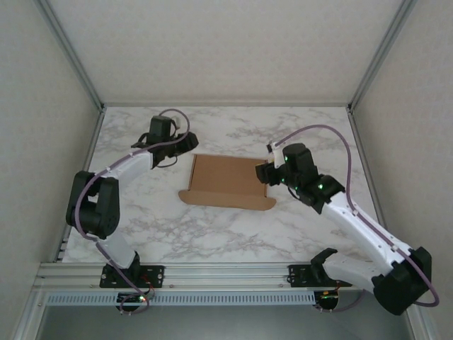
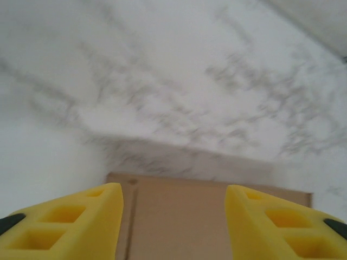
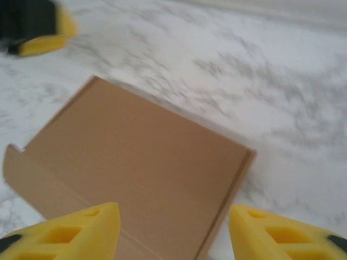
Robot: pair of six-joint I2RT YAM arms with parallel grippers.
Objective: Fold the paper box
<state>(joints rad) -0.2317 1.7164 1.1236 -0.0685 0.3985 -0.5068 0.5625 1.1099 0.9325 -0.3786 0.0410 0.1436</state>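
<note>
The left tool (image 2: 173,219) and right tool (image 3: 173,230), jaws parted and empty, flank the paper box (image 1: 226,180) at its short ends; the right sits nearer, just beside its edge.

Both arms rise from their bases with elbows bent outward, forearms angling inward toward each other. The left gripper (image 1: 184,142) points right, its 2 yellow fingers (image 2: 81,222) spread apart, clamped on nothing. The right gripper (image 1: 265,173) points left and tilts downward, its 2 fingers likewise parted.
</note>
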